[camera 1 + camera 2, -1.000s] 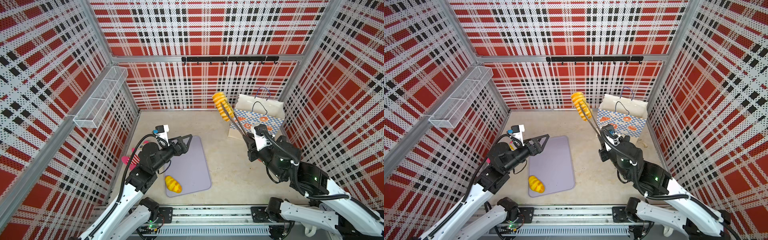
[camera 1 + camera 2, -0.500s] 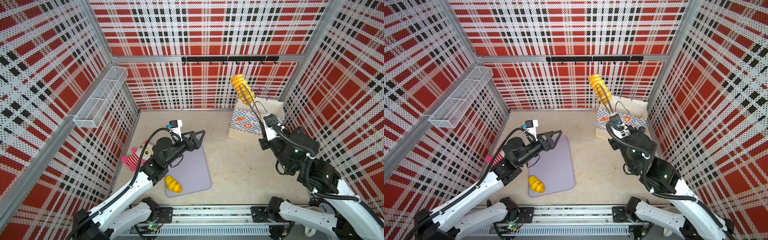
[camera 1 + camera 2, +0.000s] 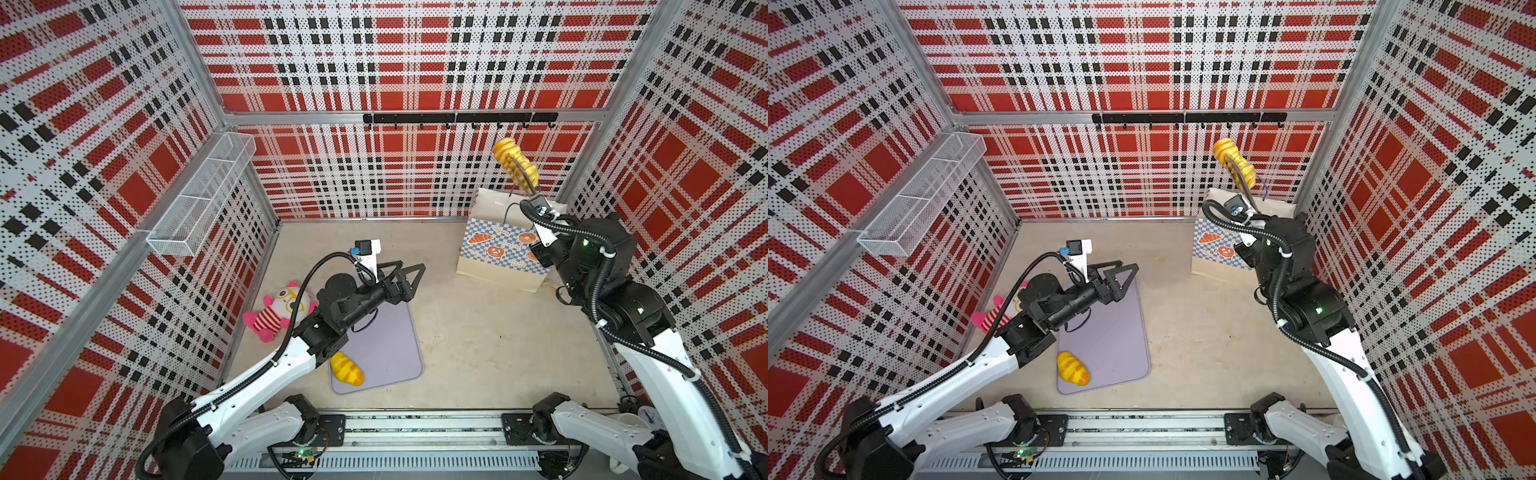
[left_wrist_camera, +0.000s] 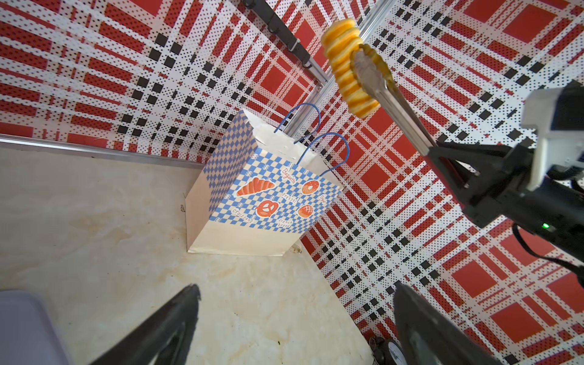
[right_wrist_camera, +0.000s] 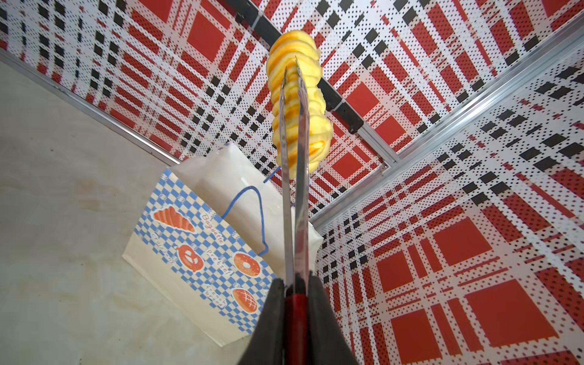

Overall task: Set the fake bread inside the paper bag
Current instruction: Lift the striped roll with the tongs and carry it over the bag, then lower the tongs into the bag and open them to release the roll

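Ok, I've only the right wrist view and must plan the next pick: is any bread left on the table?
Observer: Yes, one ridged loaf lies on the near corner of the grey mat, close to the left arm.
Operator: Is that arm free to take it?
Observer: The left end effector is wide open and empty, raised near the mat's far end.
Operator: Is my held loaf clear of the bag?
Observer: The left wrist view shows a clear gap between the held loaf in the tongs and the handles of the paper bag.
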`<action>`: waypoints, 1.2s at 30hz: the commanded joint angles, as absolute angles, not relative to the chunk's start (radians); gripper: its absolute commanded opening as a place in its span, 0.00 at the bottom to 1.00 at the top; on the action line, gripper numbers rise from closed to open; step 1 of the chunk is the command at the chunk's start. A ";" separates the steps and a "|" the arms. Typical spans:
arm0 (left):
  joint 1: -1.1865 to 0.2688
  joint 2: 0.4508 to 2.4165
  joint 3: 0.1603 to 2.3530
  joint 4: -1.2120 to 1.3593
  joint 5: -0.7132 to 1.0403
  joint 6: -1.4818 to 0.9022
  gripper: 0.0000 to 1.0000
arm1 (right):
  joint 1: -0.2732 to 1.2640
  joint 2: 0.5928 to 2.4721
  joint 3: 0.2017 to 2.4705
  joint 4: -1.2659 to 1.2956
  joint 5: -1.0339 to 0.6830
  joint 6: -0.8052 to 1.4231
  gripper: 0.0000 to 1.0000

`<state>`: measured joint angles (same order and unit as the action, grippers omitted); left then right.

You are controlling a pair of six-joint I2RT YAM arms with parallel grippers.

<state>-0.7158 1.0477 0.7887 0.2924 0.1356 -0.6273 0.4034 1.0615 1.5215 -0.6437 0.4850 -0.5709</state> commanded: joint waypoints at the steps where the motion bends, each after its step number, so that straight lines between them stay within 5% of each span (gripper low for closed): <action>1: -0.723 1.055 0.821 0.334 0.164 -0.598 0.98 | 0.333 1.095 1.562 -0.651 0.376 -0.651 0.12; 12: -0.725 1.057 0.806 0.337 0.168 -0.612 0.98 | 0.299 1.089 1.437 -0.560 0.391 -0.807 0.13; 36: -0.737 1.084 0.796 0.319 0.186 -0.627 0.98 | 0.296 1.166 1.406 -0.580 0.478 -0.771 0.22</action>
